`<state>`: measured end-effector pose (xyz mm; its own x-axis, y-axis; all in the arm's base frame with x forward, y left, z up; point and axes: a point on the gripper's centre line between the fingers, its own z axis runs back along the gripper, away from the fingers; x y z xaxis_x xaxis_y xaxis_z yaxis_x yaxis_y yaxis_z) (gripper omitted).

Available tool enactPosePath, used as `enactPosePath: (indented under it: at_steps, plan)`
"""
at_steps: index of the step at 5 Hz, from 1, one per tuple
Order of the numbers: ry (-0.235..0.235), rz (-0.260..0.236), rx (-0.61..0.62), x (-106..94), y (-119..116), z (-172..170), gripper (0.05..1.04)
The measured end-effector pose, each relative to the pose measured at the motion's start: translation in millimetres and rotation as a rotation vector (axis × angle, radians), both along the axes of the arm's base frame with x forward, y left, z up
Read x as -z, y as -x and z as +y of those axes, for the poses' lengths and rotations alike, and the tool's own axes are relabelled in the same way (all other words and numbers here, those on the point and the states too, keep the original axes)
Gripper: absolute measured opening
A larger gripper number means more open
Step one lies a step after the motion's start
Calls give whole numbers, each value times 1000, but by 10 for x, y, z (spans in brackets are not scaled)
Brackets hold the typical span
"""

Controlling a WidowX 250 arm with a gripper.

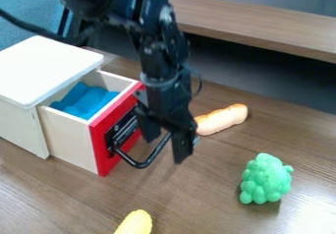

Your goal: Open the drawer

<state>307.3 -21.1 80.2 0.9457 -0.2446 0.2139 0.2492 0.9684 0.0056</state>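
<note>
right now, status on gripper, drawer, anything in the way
Gripper open at black handle. Drawer partly out, blue item inside. Toy bread close by gripper; green toy farther out, possibly in drawer's line.

This looks like a lab or a workroom set up for robot trials: a black arm with a cable hangs over a wood-grain table, among a small box with a red-fronted drawer, a green toy, a bread-like toy and a yellow toy. Behind are a wood-grain ledge and, at the upper left, blue fabric, perhaps a chair's, which would suit an office too, so the exact kind of room I cannot tell.
</note>
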Motion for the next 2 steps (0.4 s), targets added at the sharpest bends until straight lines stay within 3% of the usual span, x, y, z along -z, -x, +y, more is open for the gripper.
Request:
enactPosePath:
  at_steps: [2]
  plan:
    - [35,-73,27,-461,-46,-165,999]
